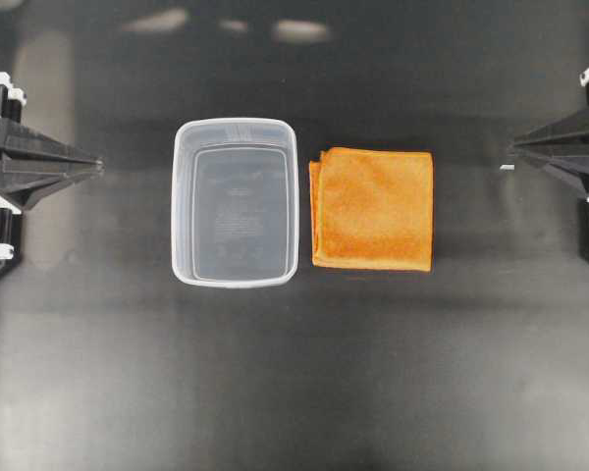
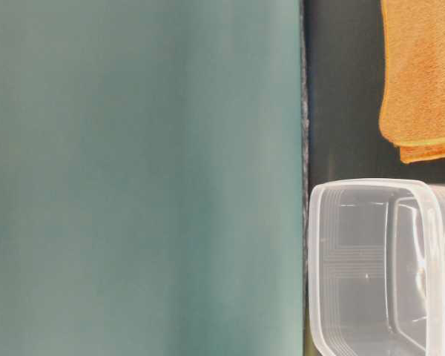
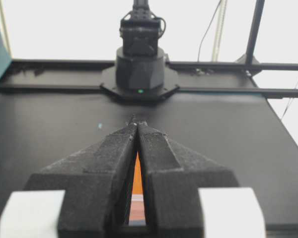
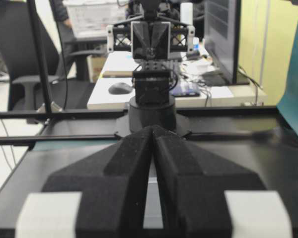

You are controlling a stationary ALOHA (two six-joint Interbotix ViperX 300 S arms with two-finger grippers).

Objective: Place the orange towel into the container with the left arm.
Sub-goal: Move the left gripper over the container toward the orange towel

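The orange towel [image 1: 373, 208] lies folded flat on the black table, just right of the container [image 1: 182, 206], a clear plastic tub that stands empty. Both also show in the table-level view, the towel [image 2: 419, 74] above the container [image 2: 356, 259]. My left gripper [image 1: 98, 167] is shut and empty at the left edge, well left of the container. My right gripper [image 1: 510, 152] is shut and empty at the right edge, right of the towel. In the left wrist view the gripper [image 3: 137, 121] has its tips together, and a sliver of orange towel [image 3: 137, 178] shows through the slit. The right wrist view shows its gripper [image 4: 153, 129] closed.
The black table [image 1: 294, 373] stretches around both objects. A teal wall or panel [image 2: 141, 178] fills most of the table-level view. The opposite arm's base [image 3: 139, 64] stands across the table in each wrist view. A desk with a monitor lies beyond the table.
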